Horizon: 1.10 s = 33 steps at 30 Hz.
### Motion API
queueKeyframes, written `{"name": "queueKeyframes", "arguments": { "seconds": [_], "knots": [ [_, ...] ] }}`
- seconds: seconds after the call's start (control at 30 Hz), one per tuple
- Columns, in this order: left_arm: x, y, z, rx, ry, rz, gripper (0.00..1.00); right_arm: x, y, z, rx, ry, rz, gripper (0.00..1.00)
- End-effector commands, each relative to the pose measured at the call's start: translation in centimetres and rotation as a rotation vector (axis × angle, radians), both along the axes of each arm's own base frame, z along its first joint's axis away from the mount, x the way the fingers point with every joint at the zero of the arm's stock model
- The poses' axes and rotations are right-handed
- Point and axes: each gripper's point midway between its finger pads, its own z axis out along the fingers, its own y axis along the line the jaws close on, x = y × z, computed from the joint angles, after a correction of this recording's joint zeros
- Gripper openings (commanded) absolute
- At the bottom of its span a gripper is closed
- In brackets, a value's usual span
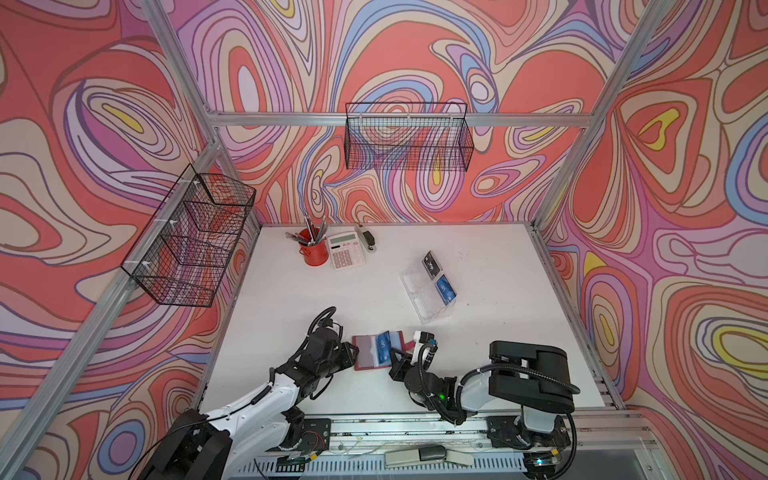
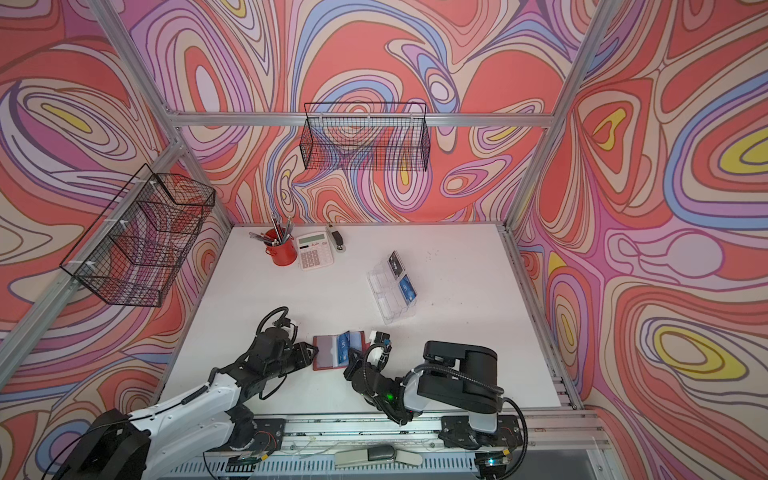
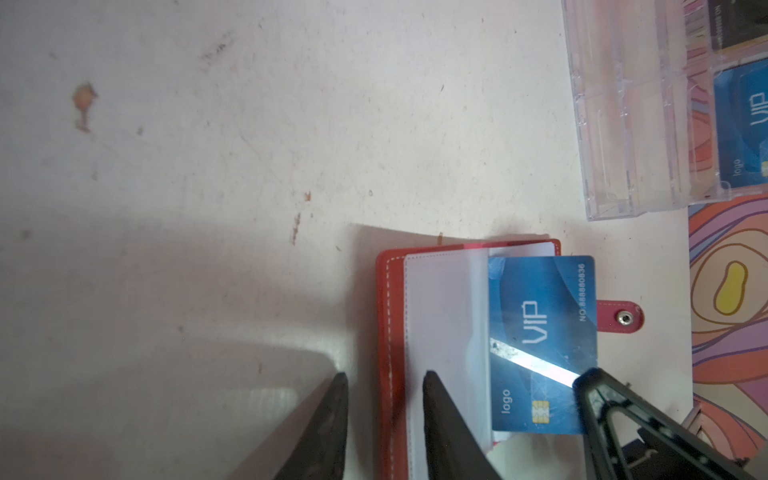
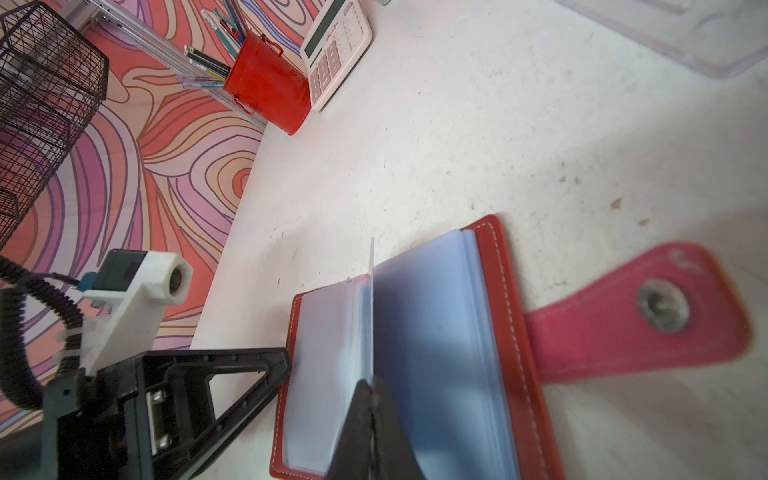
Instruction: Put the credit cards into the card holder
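**Cards counted: one in the jaws, two on show in the stand**

In both top views, one card holder [image 1: 366,351] lies open near the front of the white table [image 1: 498,340], between the two arms. The left gripper [image 1: 354,355] sits at its left edge. The right gripper [image 1: 395,356], at its right side, is pinched shut on one blue card [image 1: 383,348] slanting over the sleeves. Farther back, one acrylic stand [image 1: 417,299] shows one black card [image 1: 432,264] and a second blue card [image 1: 445,288]; whether more cards sit behind them cannot be told. Along the back edge stand one red cup [image 1: 312,254] of pens, one calculator [image 1: 347,251] and one stapler [image 1: 366,239]. Two wire baskets hang on the swirl-patterned red, pink and blue walls: the back basket [image 1: 409,137] and the side basket [image 1: 191,245].

In the left wrist view, the left gripper [image 3: 386,376] has its jaws apart, straddling the holder's stitched red edge: one finger is over bare table, the other over a pale sleeve. The blue card [image 3: 540,324] reads "VIP", and the snap tab [image 3: 619,318] pokes out beyond it. The table is scuffed and stained.

In the right wrist view, the right gripper [image 4: 370,384] is clamped on the blue card [image 4: 372,291], which is seen edge-on above the holder's open sleeves.
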Motion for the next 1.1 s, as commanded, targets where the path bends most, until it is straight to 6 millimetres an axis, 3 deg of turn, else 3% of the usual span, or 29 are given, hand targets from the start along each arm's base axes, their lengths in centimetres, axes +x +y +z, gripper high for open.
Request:
{"name": "queueKeyframes", "arguments": {
  "seconds": [0.0,0.17,0.4,0.8,1.07],
  "knots": [
    [0.3,0.6,-0.2,0.037,0.022,0.025,0.22,0.1,-0.3,-0.5,0.000,0.001,-0.004,0.00],
    [0.2,0.9,-0.5,0.065,0.038,0.034,0.13,0.2,-0.8,1.0,0.012,-0.024,-0.016,0.00],
    [0.1,1.1,-1.0,0.082,0.061,0.039,0.09,0.3,-0.4,2.3,0.016,-0.046,-0.010,0.00],
    [0.1,1.2,-1.2,0.094,0.073,0.041,0.09,0.2,1.5,-0.1,-0.004,-0.006,0.027,0.00],
    [0.1,1.2,-1.1,0.095,0.073,0.042,0.09,0.2,1.5,-1.3,-0.017,0.028,0.022,0.00]
  ]
}}
